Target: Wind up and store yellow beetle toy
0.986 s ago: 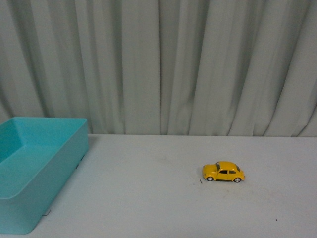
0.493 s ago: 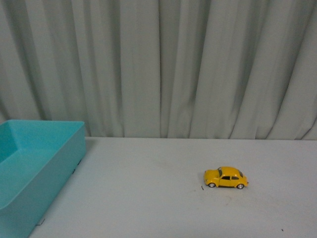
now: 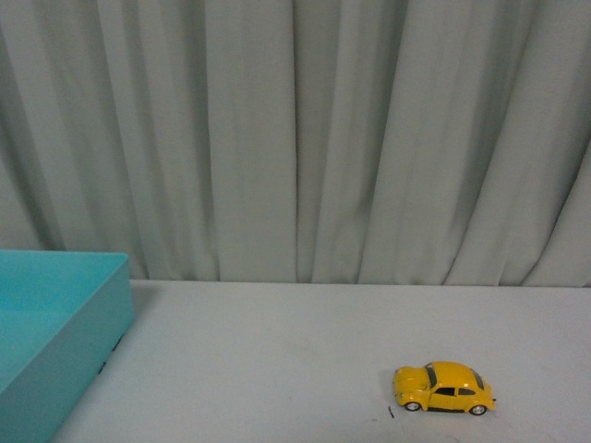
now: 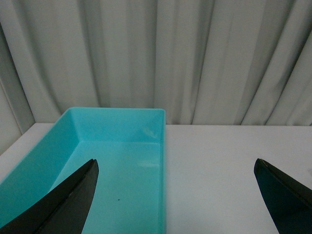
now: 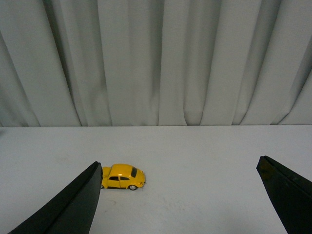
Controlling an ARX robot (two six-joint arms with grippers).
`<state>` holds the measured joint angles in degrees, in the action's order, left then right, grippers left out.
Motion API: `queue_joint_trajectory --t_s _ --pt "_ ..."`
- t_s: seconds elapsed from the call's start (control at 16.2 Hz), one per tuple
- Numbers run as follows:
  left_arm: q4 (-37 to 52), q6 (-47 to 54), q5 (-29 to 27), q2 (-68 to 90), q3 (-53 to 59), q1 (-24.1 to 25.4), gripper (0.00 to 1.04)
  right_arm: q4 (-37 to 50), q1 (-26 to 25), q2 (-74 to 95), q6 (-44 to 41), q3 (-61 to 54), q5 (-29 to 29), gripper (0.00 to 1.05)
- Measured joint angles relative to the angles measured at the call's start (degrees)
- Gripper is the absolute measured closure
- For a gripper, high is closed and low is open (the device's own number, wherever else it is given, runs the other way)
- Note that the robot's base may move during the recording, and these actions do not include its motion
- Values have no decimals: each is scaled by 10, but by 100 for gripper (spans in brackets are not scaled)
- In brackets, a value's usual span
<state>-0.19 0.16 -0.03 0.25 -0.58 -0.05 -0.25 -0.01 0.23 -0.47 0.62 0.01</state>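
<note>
Both our arms point toward the curtain [image 3: 295,138]: left jaws wide apart facing the teal bin [image 4: 163,141], right jaws wide apart facing the yellow beetle toy [image 5: 123,176], which stands untouched on the tabletop [image 3: 277,351].

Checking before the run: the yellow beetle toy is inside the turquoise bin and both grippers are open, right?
Not quite. The front view shows the yellow beetle toy on the white table, right of the turquoise bin, not inside it. The left gripper and right gripper are open.
</note>
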Motion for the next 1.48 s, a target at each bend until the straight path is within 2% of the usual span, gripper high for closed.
queue_joint_trajectory --t_s 0.8,0.86,0.92,0.99,1.11,1.17,1.48 --pt "0 0 0 0 0 0 7 0 0 0 0 0 0 7" --pt "0 0 0 0 0 0 7 -23 2 4 12 4 9 7" --pt "0 0 0 0 0 0 7 -35 -17 57 40 12 -7 7" --pt "1 0 0 0 0 0 7 48 -94 138 47 9 -67 7" --pt "0 0 1 0 0 0 7 326 -269 405 41 30 -198 7" --pt "0 0 0 0 0 0 7 459 -328 562 30 72 -235 7" --pt "0 0 0 0 0 0 7 583 -361 728 19 134 -245 7"
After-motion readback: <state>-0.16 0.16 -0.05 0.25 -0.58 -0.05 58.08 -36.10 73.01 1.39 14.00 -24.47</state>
